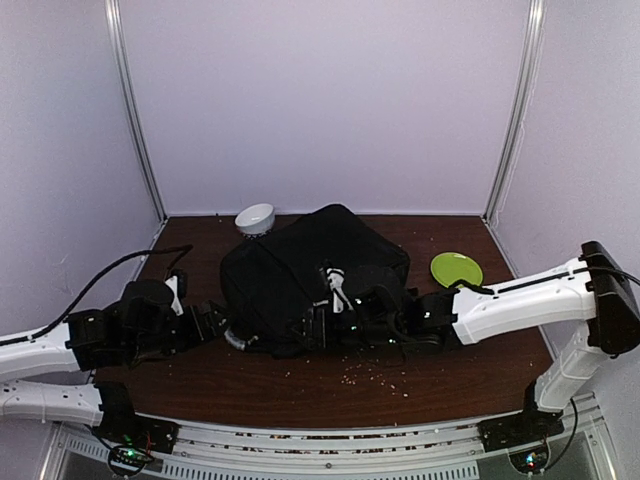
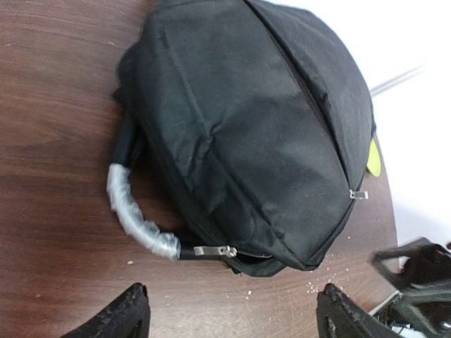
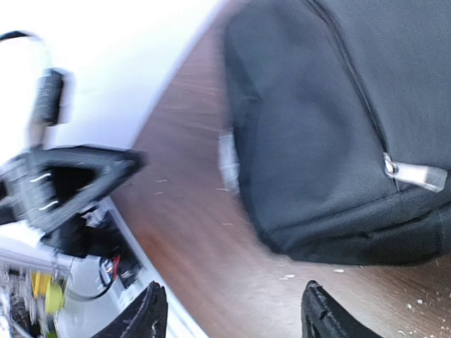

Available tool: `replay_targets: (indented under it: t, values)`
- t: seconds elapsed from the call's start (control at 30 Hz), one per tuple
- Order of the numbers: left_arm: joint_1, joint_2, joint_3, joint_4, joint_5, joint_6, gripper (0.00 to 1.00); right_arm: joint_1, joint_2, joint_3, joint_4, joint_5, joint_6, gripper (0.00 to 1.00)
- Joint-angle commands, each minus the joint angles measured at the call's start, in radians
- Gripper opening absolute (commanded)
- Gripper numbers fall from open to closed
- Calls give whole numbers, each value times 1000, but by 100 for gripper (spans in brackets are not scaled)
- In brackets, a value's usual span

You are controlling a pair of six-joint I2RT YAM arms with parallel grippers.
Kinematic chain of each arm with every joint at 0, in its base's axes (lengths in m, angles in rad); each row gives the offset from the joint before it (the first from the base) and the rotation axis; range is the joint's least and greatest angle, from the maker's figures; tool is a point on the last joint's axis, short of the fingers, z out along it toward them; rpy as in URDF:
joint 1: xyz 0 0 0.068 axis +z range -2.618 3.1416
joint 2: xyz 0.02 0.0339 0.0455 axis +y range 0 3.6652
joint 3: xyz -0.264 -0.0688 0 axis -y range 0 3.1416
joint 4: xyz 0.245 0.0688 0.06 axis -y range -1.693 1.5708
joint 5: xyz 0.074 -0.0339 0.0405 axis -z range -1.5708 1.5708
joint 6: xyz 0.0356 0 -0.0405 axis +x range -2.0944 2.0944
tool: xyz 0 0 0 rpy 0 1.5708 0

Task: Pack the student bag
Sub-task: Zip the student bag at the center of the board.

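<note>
The student bag (image 1: 310, 275), a large black fabric backpack, lies flat in the middle of the brown table; its zips look closed. Its grey-white curved handle (image 2: 134, 215) points toward the left arm. My left gripper (image 2: 232, 320) is open and empty, just short of the handle and a silver zip pull (image 2: 215, 251). In the top view it (image 1: 215, 322) sits at the bag's left edge. My right gripper (image 3: 232, 317) is open and empty over bare table by the bag's near right side (image 3: 331, 141), close to another zip pull (image 3: 416, 174). In the top view it (image 1: 375, 322) is at the bag's front right.
A white bowl (image 1: 256, 218) stands behind the bag at the back left. A green plate (image 1: 456, 268) lies to the bag's right. Small crumbs (image 1: 375, 372) are scattered on the table in front of the bag. White walls enclose the table.
</note>
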Motion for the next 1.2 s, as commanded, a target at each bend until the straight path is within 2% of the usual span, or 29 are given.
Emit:
replay_targets:
  t: [0.0, 0.1, 0.17, 0.27, 0.37, 0.57, 0.8, 1.03, 1.1, 1.17]
  values:
    - [12, -112, -48, -71, -88, -16, 85, -9, -184, -63, -54, 110, -102, 67]
    - [31, -123, -55, -67, -82, 16, 85, -53, -314, -194, -56, 198, -53, 68]
    - [72, -97, -67, -25, -29, 42, 85, -93, -368, -287, -33, 223, 9, 68]
    - [216, -23, -116, 122, 142, 45, 84, -142, -389, -392, 28, 206, 93, 67]
    - [322, 102, -137, 342, 326, 7, 81, -155, -385, -432, 101, 226, 130, 67]
    - [336, 303, -44, 383, 387, 16, 77, -197, -372, -523, 274, 220, 229, 66]
    - [357, 414, -85, 574, 435, -68, 64, -184, -364, -542, 285, 138, 234, 64]
    - [371, 602, -40, 629, 467, -74, 55, -100, -373, -528, 251, 138, 184, 63]
    - [375, 639, -41, 668, 481, -83, 49, -83, -369, -517, 248, 140, 174, 63]
    - [375, 663, -41, 712, 499, -92, 39, -78, -360, -511, 247, 137, 170, 63]
